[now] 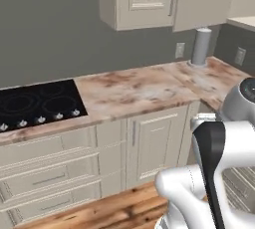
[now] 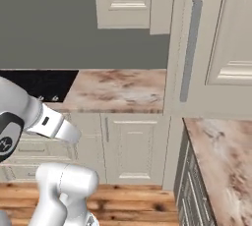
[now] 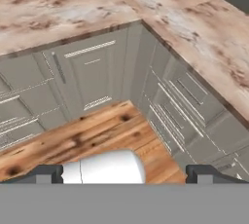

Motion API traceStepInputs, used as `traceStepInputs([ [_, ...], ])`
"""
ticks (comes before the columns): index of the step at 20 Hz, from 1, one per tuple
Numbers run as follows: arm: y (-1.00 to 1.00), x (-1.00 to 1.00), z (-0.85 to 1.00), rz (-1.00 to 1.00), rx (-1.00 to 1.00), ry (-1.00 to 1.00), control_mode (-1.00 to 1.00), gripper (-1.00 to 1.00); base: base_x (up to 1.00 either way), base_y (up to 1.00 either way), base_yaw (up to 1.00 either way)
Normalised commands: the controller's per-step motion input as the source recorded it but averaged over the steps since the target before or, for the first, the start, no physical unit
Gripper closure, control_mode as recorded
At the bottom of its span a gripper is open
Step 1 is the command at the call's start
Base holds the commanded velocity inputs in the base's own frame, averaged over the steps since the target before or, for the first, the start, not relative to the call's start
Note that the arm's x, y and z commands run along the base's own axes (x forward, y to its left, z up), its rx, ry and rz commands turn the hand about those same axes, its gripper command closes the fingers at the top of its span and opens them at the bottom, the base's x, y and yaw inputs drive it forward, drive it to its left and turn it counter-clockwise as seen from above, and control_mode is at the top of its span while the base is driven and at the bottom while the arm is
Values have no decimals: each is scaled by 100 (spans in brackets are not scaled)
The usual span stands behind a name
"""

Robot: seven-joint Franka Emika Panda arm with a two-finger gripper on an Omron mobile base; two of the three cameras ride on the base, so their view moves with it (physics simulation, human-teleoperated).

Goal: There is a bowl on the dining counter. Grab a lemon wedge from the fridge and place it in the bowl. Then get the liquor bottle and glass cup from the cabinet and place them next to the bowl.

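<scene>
Corner of the wall counter (image 1: 134, 91), black cooktop (image 1: 37, 104) at left, grey cylinder (image 1: 201, 47) at the far right corner. The gripper (image 3: 124, 173), fingers spread wide and empty, points down at the wooden floor (image 3: 92, 135) beside the cream cabinets (image 3: 92, 72); the task's things cannot be located.

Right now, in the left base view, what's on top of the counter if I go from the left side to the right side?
Black stovetop → bare stretch of the stone counter → grey cylinder standing near the corner, with a wall outlet just to its left on the wall.
</scene>
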Motion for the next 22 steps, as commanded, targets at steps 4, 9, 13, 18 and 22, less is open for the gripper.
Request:
traceStepInputs([
  [4, 0, 0, 0, 0, 0, 0, 100, -100, 91, 6, -46],
  [9, 0, 0, 0, 0, 0, 0, 100, -100, 73, 1, -56],
  [13, 0, 0, 0, 0, 0, 0, 100, -100, 62, 0, -63],
  [18, 0, 0, 0, 0, 0, 0, 100, -100, 50, 0, -66],
  [22, 0, 0, 0, 0, 0, 0, 100, -100, 47, 0, -67],
])
